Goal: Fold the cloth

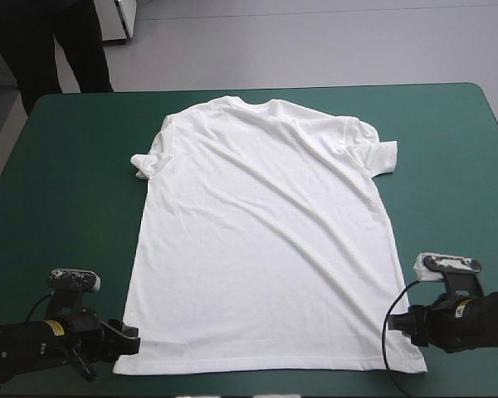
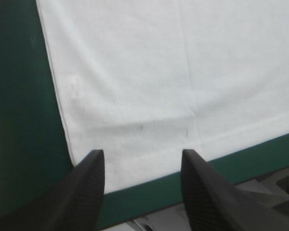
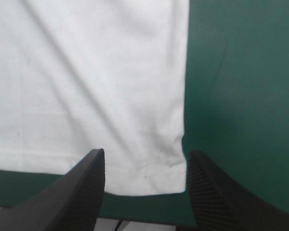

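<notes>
A: Where does everything lie?

B: The table (image 1: 66, 182), under its teal-green cover, takes up most of the scene; the T-shirt (image 1: 266, 240) is spread flat on it, collar toward the far edge, hem (image 1: 266, 366) along the near edge; the left sleeve (image 1: 144, 163) is bunched up, the right sleeve (image 1: 380, 156) partly folded on itself.

A: What could go wrong from here?

B: As I judge it, both hem corners sit close to the table's near edge, so a finger could slide over the cloth and pinch only one layer, or close on nothing; if one side catches and the other does not, lifting would drag the shirt askew; the bunched left sleeve might also get buried in the fold and leave a lump.

A: And the grippers?

B: The left gripper (image 2: 142, 156) is spread wide and holds nothing; the hem runs between its black fingers, the near-left corner just by one fingertip; the right gripper (image 3: 147, 156) is also open and empty, the near-right corner lying between its fingers; whether any fingertip touches the fabric I cannot tell.
</notes>
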